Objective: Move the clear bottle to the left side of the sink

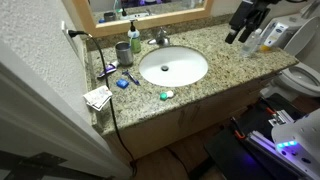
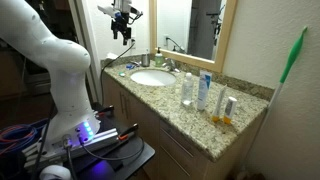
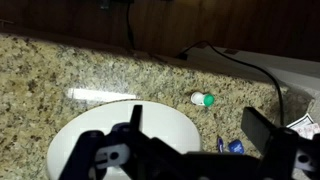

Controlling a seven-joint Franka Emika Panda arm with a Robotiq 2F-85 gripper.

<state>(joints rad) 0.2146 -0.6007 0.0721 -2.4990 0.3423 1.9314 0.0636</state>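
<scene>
Above the sink [image 1: 173, 67] the air is open, and the hand [image 1: 243, 28] hangs high over the table [image 1: 225, 55] with free room all round. Behind the sink, the faucet [image 1: 160, 38] and the mirror frame [image 1: 150, 14] close off the back. On the sink's wall side stand a metal cup [image 1: 122, 52] and a soap dispenser [image 1: 134, 36]. Small toiletries [image 1: 107, 70], a paper [image 1: 98, 97] and a black cable [image 1: 112, 120] crowd that side too. Just in front of the sink lies a small green-capped thing [image 1: 166, 95]. On the sink's other side a strip of granite lies bare, and beyond it stands a cluster of bottles [image 2: 200, 90].

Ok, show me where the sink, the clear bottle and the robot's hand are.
sink [image 1: 175, 68]: in an exterior view, on the bare white basin.
clear bottle [image 2: 187, 90]: in an exterior view, on the bottle's body.
hand [image 2: 123, 40]: in an exterior view, midway between its fingertips.
</scene>
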